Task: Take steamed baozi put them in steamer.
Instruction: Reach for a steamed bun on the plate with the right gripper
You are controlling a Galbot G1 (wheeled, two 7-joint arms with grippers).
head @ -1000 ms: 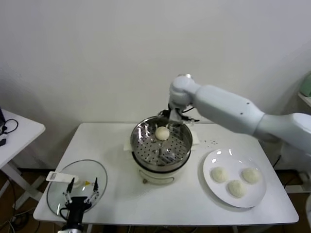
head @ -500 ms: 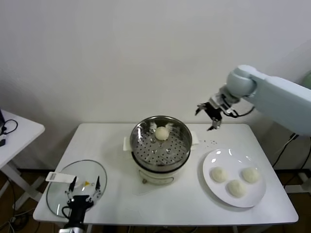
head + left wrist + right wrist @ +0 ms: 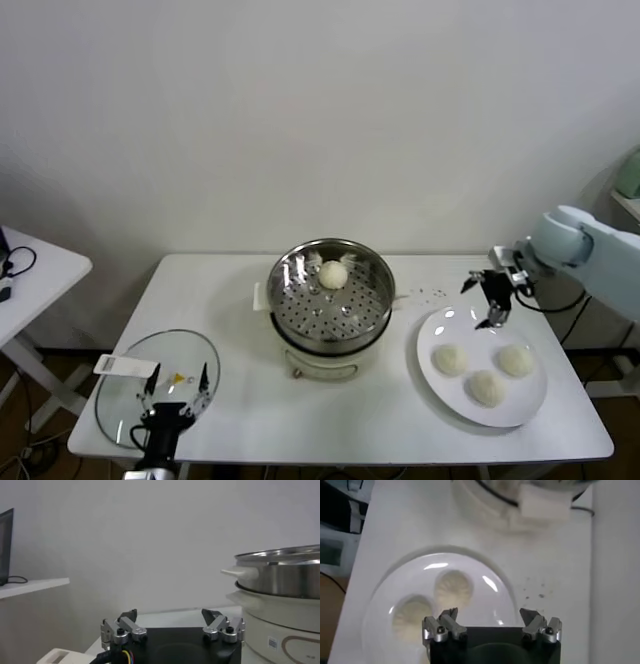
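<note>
- Swinging back from the steamer [image 3: 330, 300], the right pincer [image 3: 487, 300] now hangs wide open and empty over the plate's [image 3: 440, 385] far edge.
- One bun [image 3: 333, 273] lies in the steamer; three buns [image 3: 450, 359] wait on the plate, next pick likely.
- The left pincer [image 3: 172, 392] idles open above the glass lid [image 3: 125, 385].
</note>
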